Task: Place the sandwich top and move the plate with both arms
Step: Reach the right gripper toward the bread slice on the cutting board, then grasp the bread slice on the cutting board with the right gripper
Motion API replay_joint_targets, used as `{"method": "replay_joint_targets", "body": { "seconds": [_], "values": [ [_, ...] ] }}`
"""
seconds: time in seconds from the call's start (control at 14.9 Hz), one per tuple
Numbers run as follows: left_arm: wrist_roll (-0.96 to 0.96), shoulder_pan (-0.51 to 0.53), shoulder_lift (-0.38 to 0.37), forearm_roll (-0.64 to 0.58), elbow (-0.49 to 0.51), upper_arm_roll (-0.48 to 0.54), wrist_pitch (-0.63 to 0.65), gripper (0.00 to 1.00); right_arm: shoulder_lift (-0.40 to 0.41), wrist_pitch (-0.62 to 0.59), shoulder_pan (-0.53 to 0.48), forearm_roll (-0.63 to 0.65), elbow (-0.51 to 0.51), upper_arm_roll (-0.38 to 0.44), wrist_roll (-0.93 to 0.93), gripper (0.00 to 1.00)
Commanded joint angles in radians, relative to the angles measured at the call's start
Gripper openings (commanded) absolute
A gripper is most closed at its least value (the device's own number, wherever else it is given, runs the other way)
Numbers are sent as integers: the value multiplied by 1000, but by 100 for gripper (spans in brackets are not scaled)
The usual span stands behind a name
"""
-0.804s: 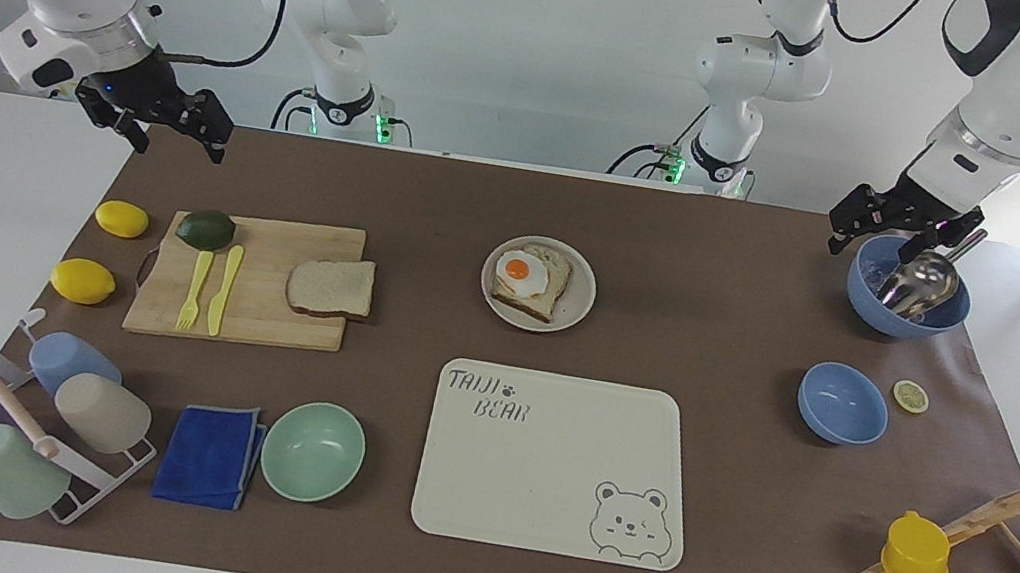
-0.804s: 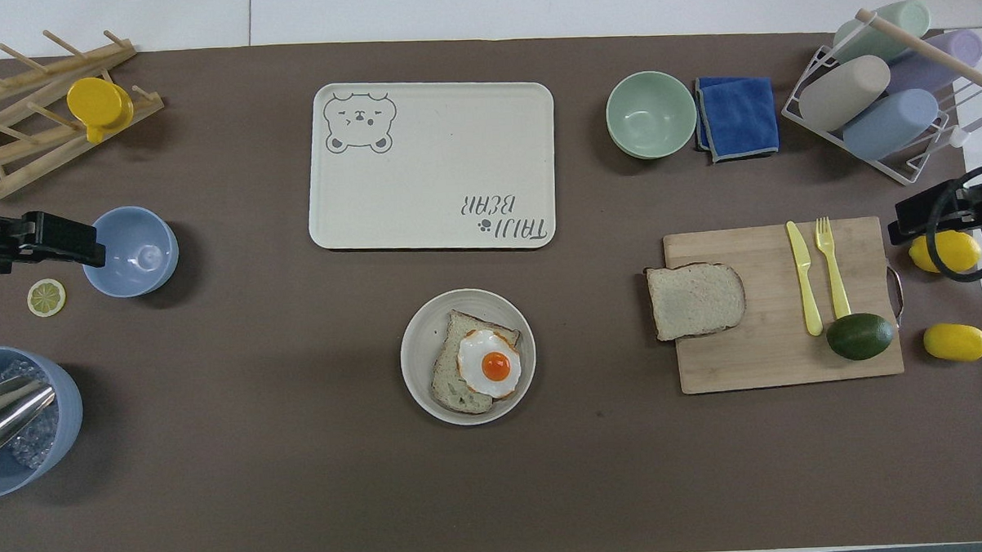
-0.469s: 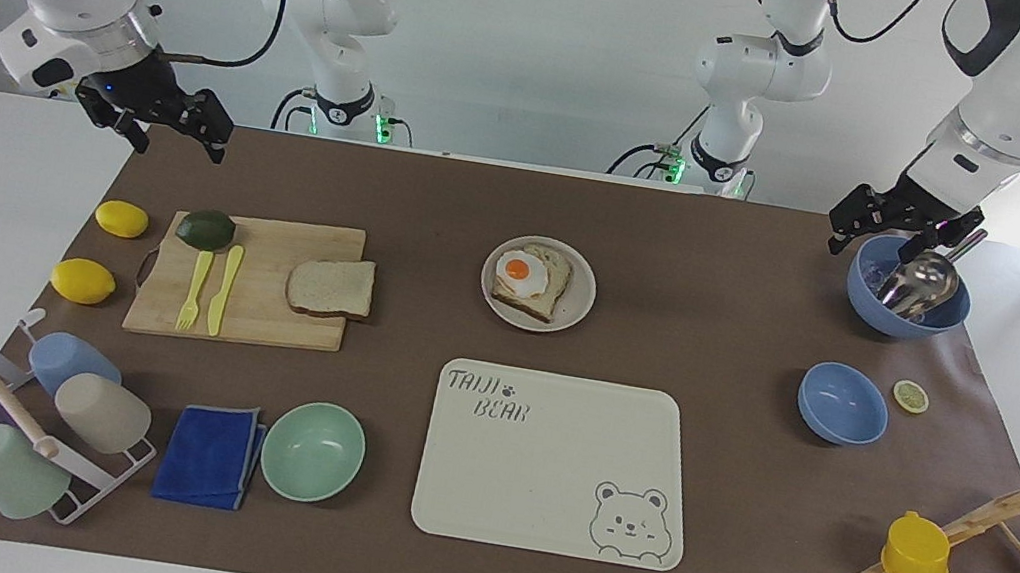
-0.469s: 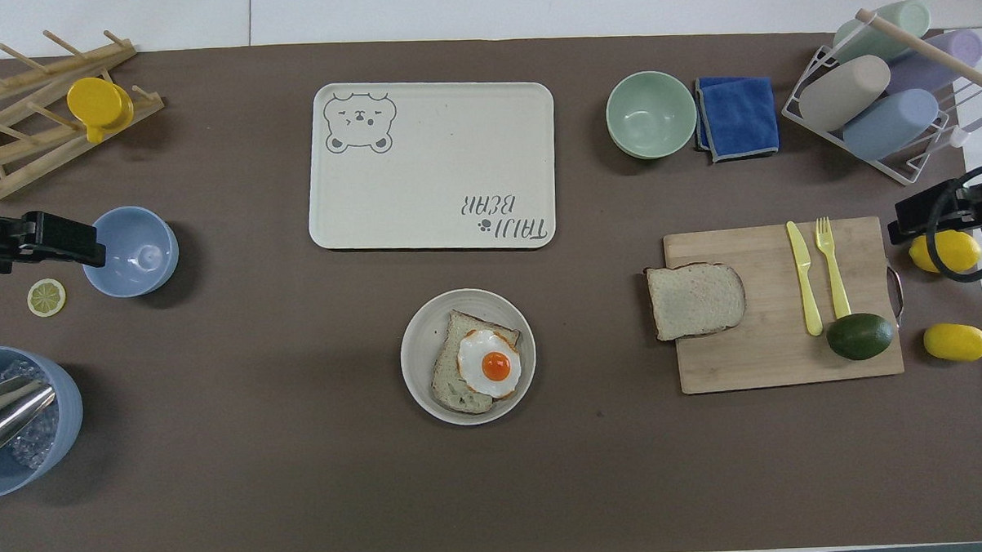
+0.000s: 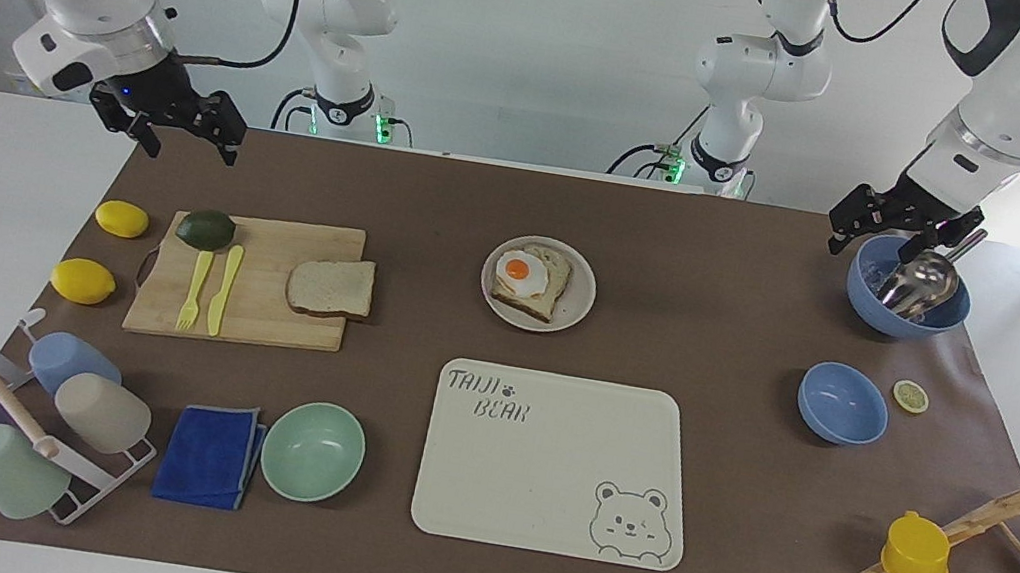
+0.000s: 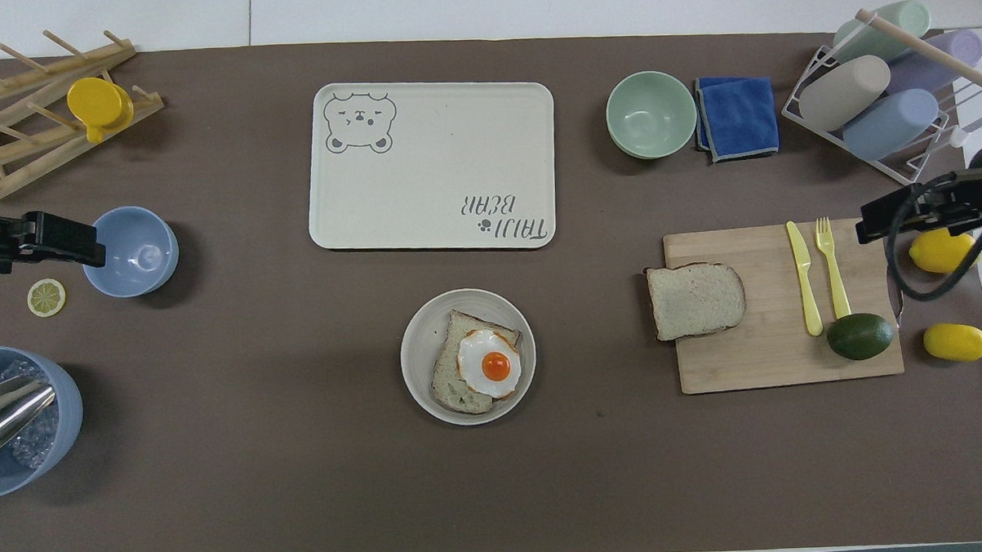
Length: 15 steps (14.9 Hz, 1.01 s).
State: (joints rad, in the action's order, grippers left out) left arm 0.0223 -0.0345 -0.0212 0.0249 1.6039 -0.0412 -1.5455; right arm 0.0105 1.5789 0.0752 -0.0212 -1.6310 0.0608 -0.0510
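One pincer (right) [image 5: 186,134] has shifted toward centre.

Open brown worktop [image 6: 302,479] btwn the plate [image 6: 416,344] and the robots' edge: wide free lane, nothing on it. Bare strip too btwn plate and cutting board [image 6: 771,356], and btwn plate and tray [image 6: 431,188].

Sandwich top [image 6: 696,300] lies at the board's plate-side end, overhanging the edge; nothing above it. Knife [image 6: 801,277], fork [image 6: 830,268] and avocado [image 6: 859,336] crowd the board's other end.

Right pincer [image 5: 185,132], open, up in the air over the mat near that end. Left pincer [image 5: 888,227], open, up in the air near the empty blue bowl; second blue bowl [image 5: 842,404] and lemon slice [image 5: 910,396] block that end.
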Motion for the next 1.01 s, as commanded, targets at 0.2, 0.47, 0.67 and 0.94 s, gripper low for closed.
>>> {"method": "replay_joint_targets", "body": {
  "seconds": [0.2, 0.47, 0.67, 0.94],
  "values": [
    [-9, 13, -16, -16, 7, -11, 10, 100, 53, 265, 286, 126, -250, -12, 339, 100],
    [-9, 13, -16, -16, 8, -11, 10, 100, 170, 346, 357, 225, -268, -12, 456, 100],
    [-9, 13, -16, -16, 7, -11, 12, 100, 300, 346, 440, 381, -265, -13, 598, 100],
    [-9, 12, -16, -16, 7, -11, 10, 100, 309, 369, 457, 501, -341, -13, 619, 100]
  ]
}}
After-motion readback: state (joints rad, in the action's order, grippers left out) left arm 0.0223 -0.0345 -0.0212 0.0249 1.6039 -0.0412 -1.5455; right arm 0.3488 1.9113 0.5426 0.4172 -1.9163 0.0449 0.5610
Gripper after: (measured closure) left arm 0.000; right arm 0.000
